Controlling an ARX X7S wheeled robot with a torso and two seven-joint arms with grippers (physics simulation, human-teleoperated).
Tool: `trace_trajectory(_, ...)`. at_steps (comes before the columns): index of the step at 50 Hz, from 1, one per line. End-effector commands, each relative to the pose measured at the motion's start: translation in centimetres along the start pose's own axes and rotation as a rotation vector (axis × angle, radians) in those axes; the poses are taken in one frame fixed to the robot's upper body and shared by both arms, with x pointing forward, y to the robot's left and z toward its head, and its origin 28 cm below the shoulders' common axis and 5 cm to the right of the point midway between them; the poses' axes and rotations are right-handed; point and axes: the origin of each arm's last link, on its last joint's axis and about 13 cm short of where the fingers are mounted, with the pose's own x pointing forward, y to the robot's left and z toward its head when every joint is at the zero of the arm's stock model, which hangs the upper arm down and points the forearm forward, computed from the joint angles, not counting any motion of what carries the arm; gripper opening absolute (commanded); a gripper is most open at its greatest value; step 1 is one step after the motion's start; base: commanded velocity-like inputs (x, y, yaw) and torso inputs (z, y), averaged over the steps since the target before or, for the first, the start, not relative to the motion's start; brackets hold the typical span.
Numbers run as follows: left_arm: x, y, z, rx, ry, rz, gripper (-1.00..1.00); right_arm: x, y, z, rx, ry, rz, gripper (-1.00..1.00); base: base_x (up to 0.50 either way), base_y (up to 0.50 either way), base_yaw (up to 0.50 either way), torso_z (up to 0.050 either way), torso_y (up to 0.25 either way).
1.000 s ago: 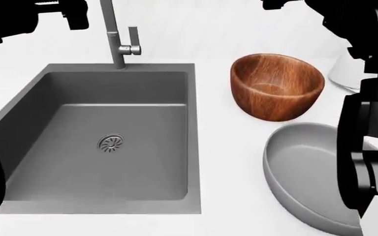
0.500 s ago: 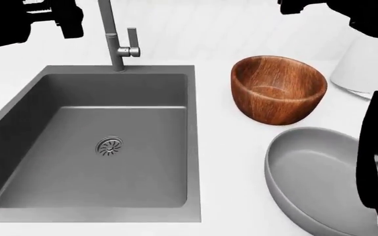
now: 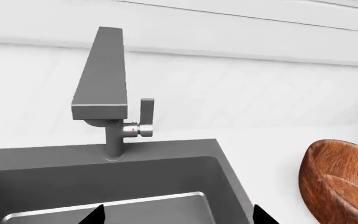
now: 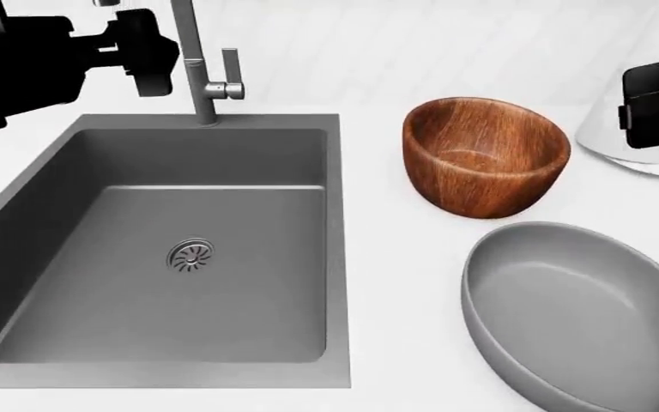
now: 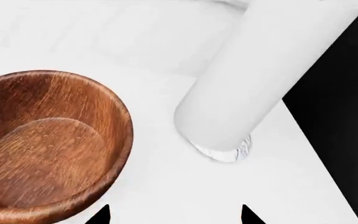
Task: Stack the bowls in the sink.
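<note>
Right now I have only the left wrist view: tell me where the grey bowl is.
Observer: The grey bowl sits on the counter right of the sink, nearer the robot than the wooden bowl.
Operator: Report what's in the sink.
Observer: Only its round drain; no bowl is inside.
Operator: Locate the right gripper.
Observer: The right gripper hovers open and empty over the counter, between the wooden bowl and a white roll.
</note>
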Motion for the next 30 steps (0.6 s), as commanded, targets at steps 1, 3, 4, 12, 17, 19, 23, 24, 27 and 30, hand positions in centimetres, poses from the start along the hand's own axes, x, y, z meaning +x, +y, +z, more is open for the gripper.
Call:
trace_trajectory(1, 0.9, -0.3, -0.6, -0.009, 0.015, -0.063, 1.0, -2.0, -2.2, -4.1, -0.039, 0.214, -0.024, 1.0, 0.0, 0.0, 0.0, 0.0, 0.0)
trace_trajectory(3, 1.0, -0.2, -0.7, -0.012, 0.016, -0.065, 1.0, -2.0, -2.4, -4.6, -0.05, 0.232, -0.029, 1.0, 0.0, 0.0, 0.0, 0.0, 0.0)
trace_trajectory(4, 1.1, -0.2, -0.8, -0.013, 0.017, -0.066, 1.0, -2.0, -2.5, -4.8, -0.052, 0.238, -0.045, 1.0, 0.0, 0.0, 0.0, 0.0, 0.0)
trace_trajectory(12, 1.9, -0.1, -1.2, -0.015, 0.032, -0.084, 1.0, -3.0, -3.2, -7.3, -0.086, 0.327, -0.035, 1.0, 0.0, 0.0, 0.0, 0.0, 0.0)
trace_trajectory(17, 2.3, -0.1, -1.5, -0.019, 0.033, -0.093, 1.0, -3.8, -3.4, -7.7, -0.129, 0.342, 0.05, 1.0, 0.0, 0.0, 0.0, 0.0, 0.0)
trace_trajectory(19, 2.3, -0.1, -1.5, -0.021, 0.032, -0.094, 1.0, -3.8, -3.5, -7.7, -0.154, 0.334, 0.075, 1.0, 0.0, 0.0, 0.0, 0.0, 0.0)
trace_trajectory(23, 2.0, -0.1, -1.6, -0.02, 0.028, -0.088, 1.0, -3.5, -3.6, -7.6, -0.195, 0.33, 0.091, 1.0, 0.0, 0.0, 0.0, 0.0, 0.0)
trace_trajectory(24, 2.0, 0.0, -1.6, -0.02, 0.028, -0.087, 1.0, -3.4, -3.6, -7.5, -0.204, 0.331, 0.095, 1.0, 0.0, 0.0, 0.0, 0.0, 0.0)
trace_trajectory(27, 2.1, 0.1, -1.8, -0.023, 0.029, -0.082, 1.0, -3.1, -3.4, -7.6, -0.227, 0.34, 0.12, 1.0, 0.0, 0.0, 0.0, 0.0, 0.0)
trace_trajectory(30, 2.1, 0.1, -1.8, -0.024, 0.03, -0.08, 1.0, -2.8, -3.4, -7.6, -0.233, 0.347, 0.131, 1.0, 0.0, 0.0, 0.0, 0.0, 0.0)
